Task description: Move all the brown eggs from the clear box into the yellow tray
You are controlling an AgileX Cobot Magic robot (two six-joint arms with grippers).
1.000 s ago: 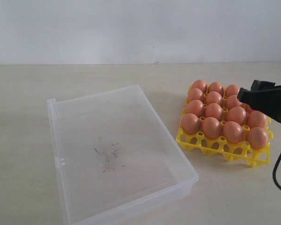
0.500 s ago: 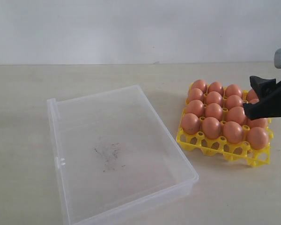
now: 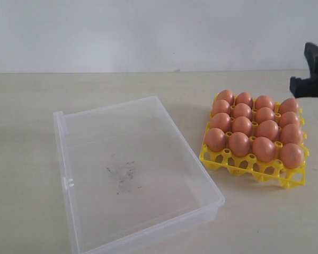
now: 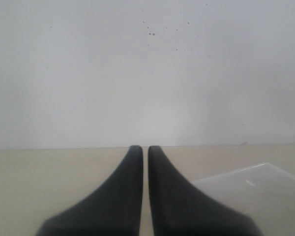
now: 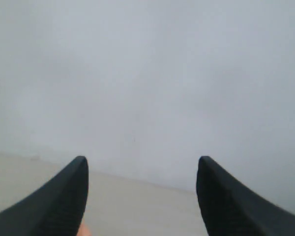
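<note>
Several brown eggs (image 3: 241, 126) fill every cup of the yellow tray (image 3: 238, 165) on the right of the table. To its left the clear box (image 3: 95, 153) holds no eggs, only dark scuffs on its floor. A corner of the clear box (image 4: 255, 189) shows in the left wrist view. My right gripper (image 3: 308, 74) hangs at the right edge of the exterior view, above and behind the tray, open and holding nothing. In its wrist view the right gripper (image 5: 142, 167) faces the wall, with a sliver of one egg (image 5: 84, 230) at the frame edge. My left gripper (image 4: 141, 150) is shut and holds nothing.
The beige table (image 3: 148, 84) runs back to a plain white wall (image 3: 148, 32). Bare tabletop lies between the box and the tray and behind both.
My right gripper has risen off the tray's far right eggs and drawn back toward the right edge, uncovering the right column of eggs. Box, tray and eggs have not moved.
</note>
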